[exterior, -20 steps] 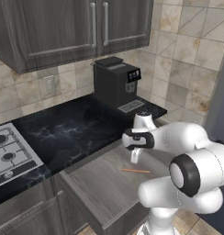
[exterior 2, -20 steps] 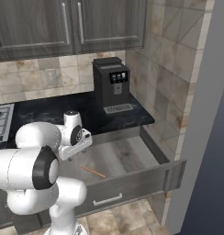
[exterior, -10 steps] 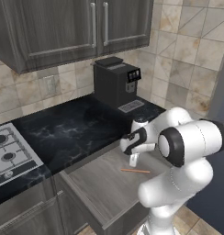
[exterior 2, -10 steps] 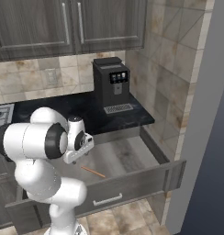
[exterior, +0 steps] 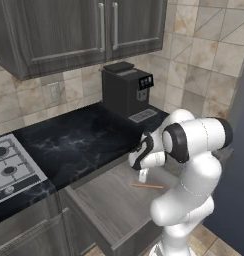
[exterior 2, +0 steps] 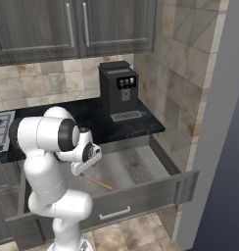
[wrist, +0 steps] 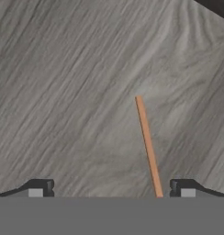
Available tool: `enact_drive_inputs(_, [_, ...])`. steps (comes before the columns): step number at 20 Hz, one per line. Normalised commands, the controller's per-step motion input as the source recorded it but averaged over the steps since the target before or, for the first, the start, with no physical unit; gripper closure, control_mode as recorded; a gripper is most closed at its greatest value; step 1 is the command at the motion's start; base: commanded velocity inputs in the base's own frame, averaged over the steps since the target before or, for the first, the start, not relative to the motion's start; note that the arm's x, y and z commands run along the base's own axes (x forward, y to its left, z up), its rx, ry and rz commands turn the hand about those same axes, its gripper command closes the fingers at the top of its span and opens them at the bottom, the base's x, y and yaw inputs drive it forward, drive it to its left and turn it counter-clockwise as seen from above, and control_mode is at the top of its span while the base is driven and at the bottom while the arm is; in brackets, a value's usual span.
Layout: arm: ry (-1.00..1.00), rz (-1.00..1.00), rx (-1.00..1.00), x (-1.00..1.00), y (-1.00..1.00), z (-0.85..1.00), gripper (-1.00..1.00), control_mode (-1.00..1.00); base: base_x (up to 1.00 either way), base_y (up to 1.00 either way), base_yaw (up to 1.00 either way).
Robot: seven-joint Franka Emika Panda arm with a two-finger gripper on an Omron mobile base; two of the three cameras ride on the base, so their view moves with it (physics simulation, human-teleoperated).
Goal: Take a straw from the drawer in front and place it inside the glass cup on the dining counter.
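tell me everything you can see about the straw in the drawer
The straw is a thin, straight, orange-brown stick, plain along its length. It lies flat and loose on the grey wood-grain floor of the open drawer, nothing else touching it. The open pincer hangs above it, its near end close to one fingertip.

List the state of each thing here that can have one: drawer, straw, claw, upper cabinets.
drawer: pulled open.
straw: lying flat on the drawer floor, not held.
claw: open, above the straw, holding nothing.
upper cabinet doors: shut.
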Motion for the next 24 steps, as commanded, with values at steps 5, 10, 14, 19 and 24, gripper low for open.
enact_drive_inputs(5, [0.0,0.0,0.0,0.26,0.08,-0.28,-1.0,-1.0,0.0,0.0,0.0])
enact_drive_inputs(10, [0.0,0.0,0.0,0.23,0.07,-0.3,-1.0,-1.0,0.0,0.0,0.0])
enact_drive_inputs(14, [0.0,0.0,0.0,0.26,0.03,-0.32,-1.0,-1.0,0.0,0.0,0.0])
enact_drive_inputs(19, [0.01,0.0,0.0,0.16,0.0,-0.37,-1.0,-1.0,0.0,0.0,0.0])
enact_drive_inputs(24, [0.02,0.0,0.0,0.15,0.0,-0.34,-1.0,-1.0,0.0,0.0,0.0])
